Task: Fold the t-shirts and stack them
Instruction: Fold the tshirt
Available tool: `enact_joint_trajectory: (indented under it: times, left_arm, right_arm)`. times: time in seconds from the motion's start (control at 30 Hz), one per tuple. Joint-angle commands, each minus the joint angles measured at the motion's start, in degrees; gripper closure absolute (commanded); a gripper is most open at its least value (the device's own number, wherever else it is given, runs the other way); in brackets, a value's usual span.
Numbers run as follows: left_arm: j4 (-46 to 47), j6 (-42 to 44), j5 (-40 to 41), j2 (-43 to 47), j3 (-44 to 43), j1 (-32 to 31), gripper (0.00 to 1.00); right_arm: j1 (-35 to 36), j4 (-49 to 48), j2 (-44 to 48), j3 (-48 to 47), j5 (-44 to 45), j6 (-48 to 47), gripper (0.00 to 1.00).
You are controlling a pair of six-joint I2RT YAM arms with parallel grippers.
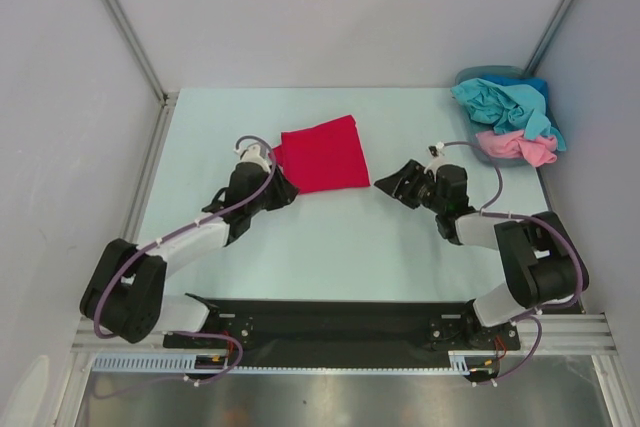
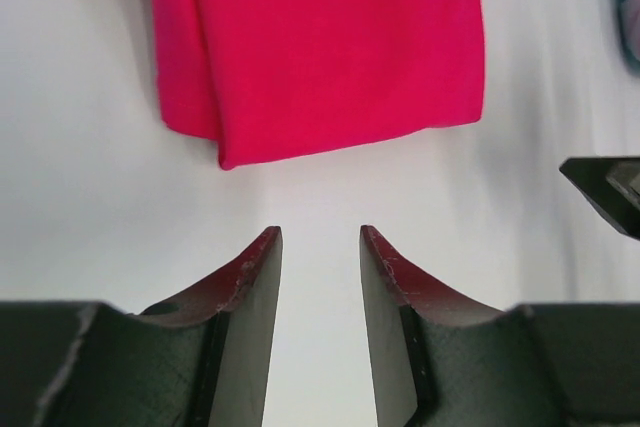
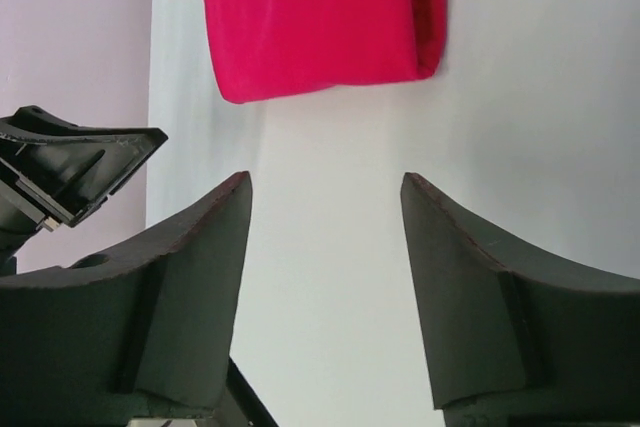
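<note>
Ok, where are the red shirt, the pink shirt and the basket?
red t-shirt point(image 1: 322, 154), top view, middle of the folded cloth.
pink t-shirt point(image 1: 518, 146), top view, bunched cloth at the pile's front.
basket point(image 1: 488, 73), top view, back rim.

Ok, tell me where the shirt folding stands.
Done: the red t-shirt lies folded on the table. In hand: nothing; the left gripper and right gripper are open and empty, short of it. Left: the teal t-shirt and pink t-shirt lie crumpled in the basket, unfolded, so no stack yet.
</note>
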State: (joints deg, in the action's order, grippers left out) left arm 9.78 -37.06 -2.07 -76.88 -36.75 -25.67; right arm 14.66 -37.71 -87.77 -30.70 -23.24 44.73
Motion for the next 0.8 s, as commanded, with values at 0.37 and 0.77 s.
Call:
enact_joint_trajectory:
  times: [0.37,0.77]
  left_arm:
    - [6.12,-3.28,2.42,3.76,7.31,-1.13,0.57]
    - [2.79,-1.27,5.32,5.69,6.96,-5.18,0.57]
  right_arm:
    - [-2.96,-17.64,-4.94,2.84,-7.77,7.09,0.16]
    - [-2.44,-24.1,-16.75,-2.52,-7.88,12.51,0.11]
